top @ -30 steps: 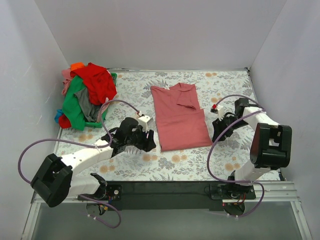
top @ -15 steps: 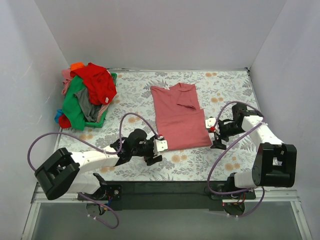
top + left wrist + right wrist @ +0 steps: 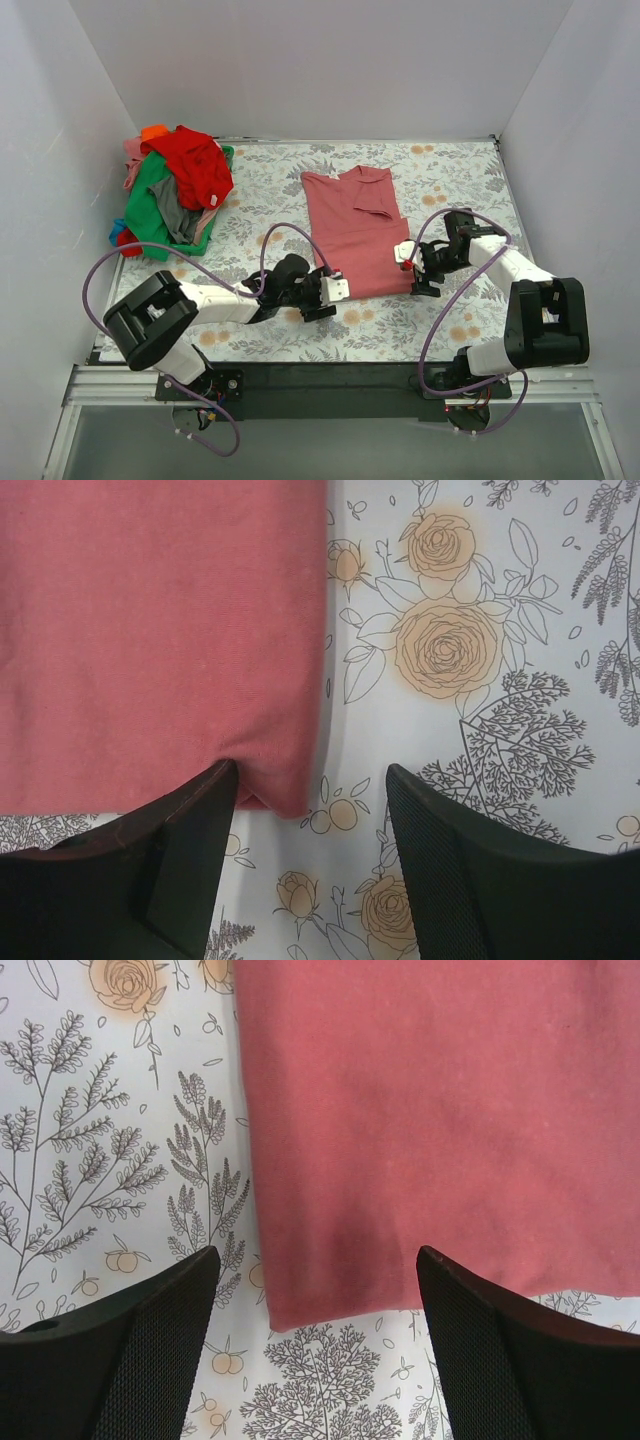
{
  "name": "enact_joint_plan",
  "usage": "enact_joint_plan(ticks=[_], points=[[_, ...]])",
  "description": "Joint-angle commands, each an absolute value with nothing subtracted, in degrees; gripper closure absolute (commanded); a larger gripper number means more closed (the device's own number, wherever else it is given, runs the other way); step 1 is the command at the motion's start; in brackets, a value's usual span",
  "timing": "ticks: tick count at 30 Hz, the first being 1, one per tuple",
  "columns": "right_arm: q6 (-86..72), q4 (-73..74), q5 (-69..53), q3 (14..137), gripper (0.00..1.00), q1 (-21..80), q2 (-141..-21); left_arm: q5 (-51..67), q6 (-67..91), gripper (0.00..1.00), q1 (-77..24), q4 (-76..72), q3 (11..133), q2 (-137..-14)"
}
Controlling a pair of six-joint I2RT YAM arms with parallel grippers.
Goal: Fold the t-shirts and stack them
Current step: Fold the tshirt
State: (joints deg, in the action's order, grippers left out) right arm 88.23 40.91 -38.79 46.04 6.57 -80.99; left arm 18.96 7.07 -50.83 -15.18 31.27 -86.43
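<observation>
Salmon-pink t-shirt [image 3: 358, 235] is lying flat in the middle of the counter [image 3: 450, 170], partly folded, hem toward the arm bases. My left claw [image 3: 330, 292] is spread wide right over the near-left corner, with one finger just at the hem edge. The right claw [image 3: 415, 272] is wide too, straddling the near-right corner. The other t-shirts [image 3: 175, 195] sit heaped in the far-left corner.
</observation>
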Motion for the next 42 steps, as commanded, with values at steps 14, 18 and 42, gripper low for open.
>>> enact_joint_plan(ticks=[14, 18, 42], points=[[87.72, 38.85, -37.97, 44.83, 0.16, 7.12, -80.59, 16.44, 6.24, 0.44, -51.15, -16.96, 28.92, -75.4], [87.63, 38.94, -37.88, 44.56, 0.17, 7.03, -80.59, 18.19, 6.06, 0.43, -51.15, -16.17, 31.1, -80.14], [90.88, 39.55, -33.67, 42.98, 0.22, 7.47, -80.33, 15.56, 8.52, 0.53, -51.15, -10.55, 34.8, -90.44]])
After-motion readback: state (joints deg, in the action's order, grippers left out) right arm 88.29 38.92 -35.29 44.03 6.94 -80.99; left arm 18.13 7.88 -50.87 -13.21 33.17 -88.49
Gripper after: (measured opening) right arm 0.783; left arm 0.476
